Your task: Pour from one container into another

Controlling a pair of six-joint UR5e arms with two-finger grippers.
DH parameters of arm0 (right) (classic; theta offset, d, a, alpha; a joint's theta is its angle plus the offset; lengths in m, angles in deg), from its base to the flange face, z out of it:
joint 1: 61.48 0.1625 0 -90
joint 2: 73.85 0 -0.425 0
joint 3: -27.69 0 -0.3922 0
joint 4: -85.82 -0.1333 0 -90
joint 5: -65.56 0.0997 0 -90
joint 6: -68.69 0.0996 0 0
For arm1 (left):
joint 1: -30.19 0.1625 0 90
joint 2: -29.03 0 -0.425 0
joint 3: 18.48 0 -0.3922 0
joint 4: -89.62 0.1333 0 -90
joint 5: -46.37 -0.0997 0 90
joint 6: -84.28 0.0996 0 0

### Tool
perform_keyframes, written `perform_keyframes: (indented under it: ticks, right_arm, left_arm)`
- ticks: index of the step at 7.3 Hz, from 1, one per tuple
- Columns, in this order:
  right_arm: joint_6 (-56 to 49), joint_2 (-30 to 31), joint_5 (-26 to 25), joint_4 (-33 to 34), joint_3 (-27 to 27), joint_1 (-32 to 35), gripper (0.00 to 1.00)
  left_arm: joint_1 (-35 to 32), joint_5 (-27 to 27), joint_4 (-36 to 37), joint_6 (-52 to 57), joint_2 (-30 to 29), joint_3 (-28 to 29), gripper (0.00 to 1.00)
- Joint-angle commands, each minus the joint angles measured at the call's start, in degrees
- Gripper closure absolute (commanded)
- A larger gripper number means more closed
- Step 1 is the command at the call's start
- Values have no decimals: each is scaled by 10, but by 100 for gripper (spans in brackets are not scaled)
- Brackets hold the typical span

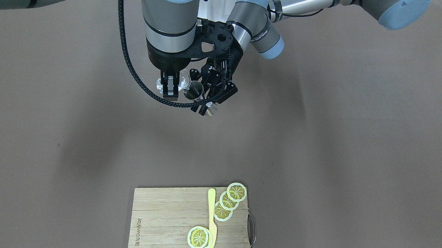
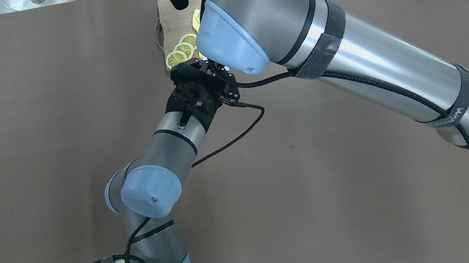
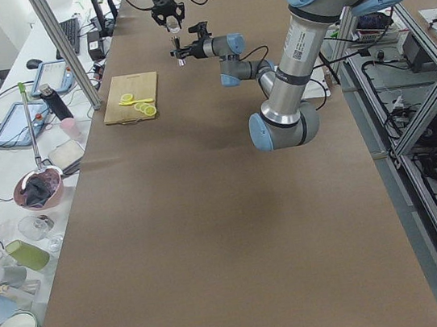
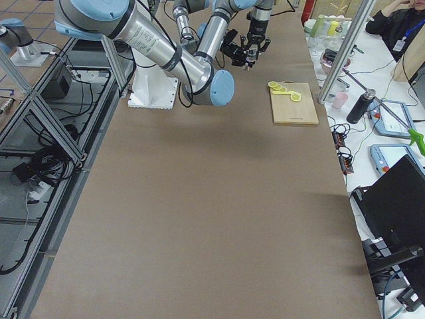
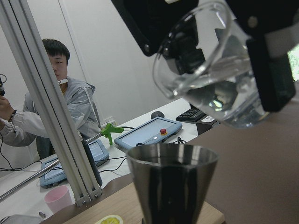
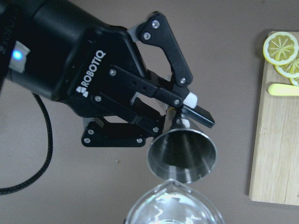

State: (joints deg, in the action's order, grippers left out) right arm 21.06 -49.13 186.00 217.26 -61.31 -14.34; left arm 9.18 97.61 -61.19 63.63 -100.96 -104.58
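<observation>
My left gripper is shut on the narrow waist of a steel jigger, with its wide mouth turned up. In the front view the jigger hangs above the brown table. My right gripper is shut on a clear glass cup right beside it. In the left wrist view the glass cup is tilted over the jigger with clear liquid inside. From the right wrist view the glass's spout sits just over the jigger's rim. No stream shows between them.
A wooden cutting board lies at the operators' side with lemon slices and a yellow knife. An operator sits beyond the table edge, by tablets and a metal post. Both arms crowd together over the table's middle.
</observation>
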Motion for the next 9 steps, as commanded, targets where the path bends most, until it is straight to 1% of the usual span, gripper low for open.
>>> perform_keyframes:
  ticks: [1,6,9]
  right_arm:
    - [-1,-2,-7,14,1,-3,100]
    - [-20,-33,-23,32,43,-13,100]
    - [-36,-42,-40,59,49,-15,100]
  left_arm:
    - [0,0,0,0,0,1,100]
    - [0,0,0,0,0,2,100]
    - [0,0,0,0,-1,2,100]
